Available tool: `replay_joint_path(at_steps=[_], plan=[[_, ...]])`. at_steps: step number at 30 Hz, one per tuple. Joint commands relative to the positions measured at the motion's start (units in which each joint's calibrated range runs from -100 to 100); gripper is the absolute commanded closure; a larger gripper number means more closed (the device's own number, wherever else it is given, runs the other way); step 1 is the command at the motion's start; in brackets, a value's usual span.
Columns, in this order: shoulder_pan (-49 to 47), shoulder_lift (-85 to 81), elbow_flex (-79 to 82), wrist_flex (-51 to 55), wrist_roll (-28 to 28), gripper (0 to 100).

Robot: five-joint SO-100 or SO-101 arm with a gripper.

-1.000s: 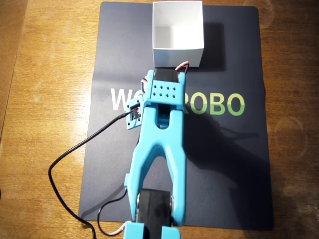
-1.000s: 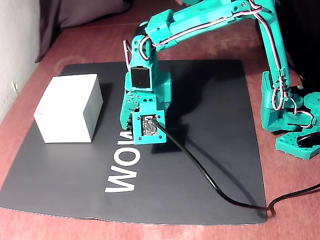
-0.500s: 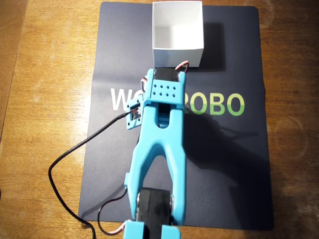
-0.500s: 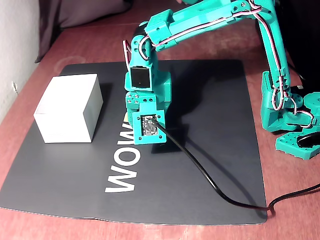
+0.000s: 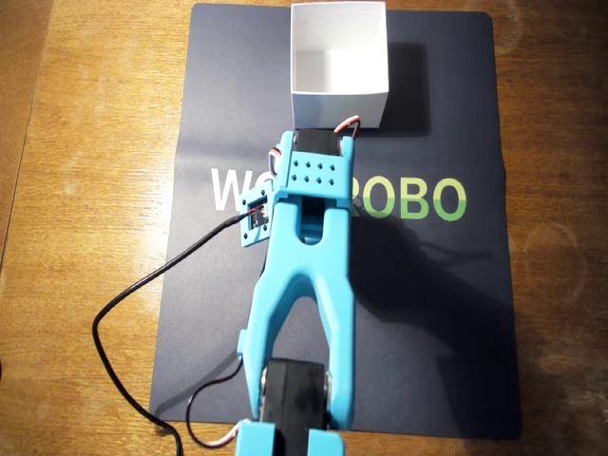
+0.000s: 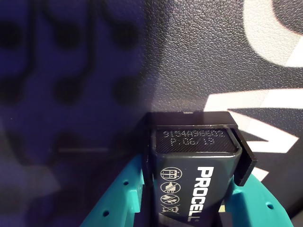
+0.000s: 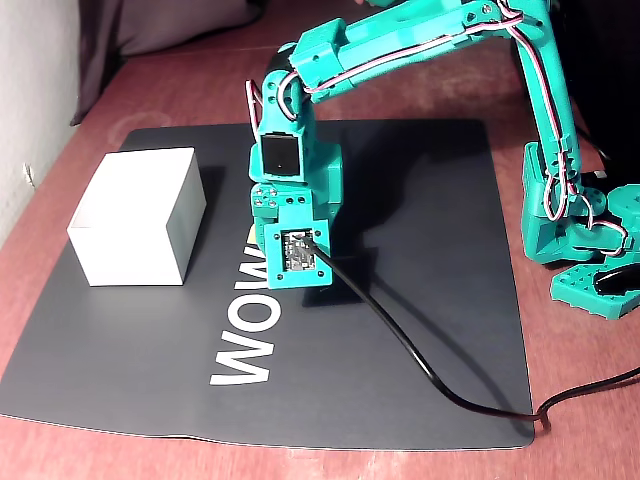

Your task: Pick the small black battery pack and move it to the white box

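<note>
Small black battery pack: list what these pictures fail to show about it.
- Overhead view: the blue plastic arm covers the small black rectangular battery pack entirely.
- Fixed view: the claw's teal camera mount hides it.
- Wrist view: the pack is cut off by the bottom edge, so its wires are unseen; claw fingertips visible on either side of it.

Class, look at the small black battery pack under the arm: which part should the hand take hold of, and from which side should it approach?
Probably across the two long narrow sides of the small black battery pack, coming straight down from above. It lies flat on the dark mat, a slim block, and the wrist view shows the hand already straddling it that way.
</note>
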Motion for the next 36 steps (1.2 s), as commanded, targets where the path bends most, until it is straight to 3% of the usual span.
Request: replay_joint_path(at_steps=[1,36], plan=[[0.6,-1.8,-1.1,0.8,-0.2,90],[-0.5,-12.5,-2.8,2.6,0.2,92]])
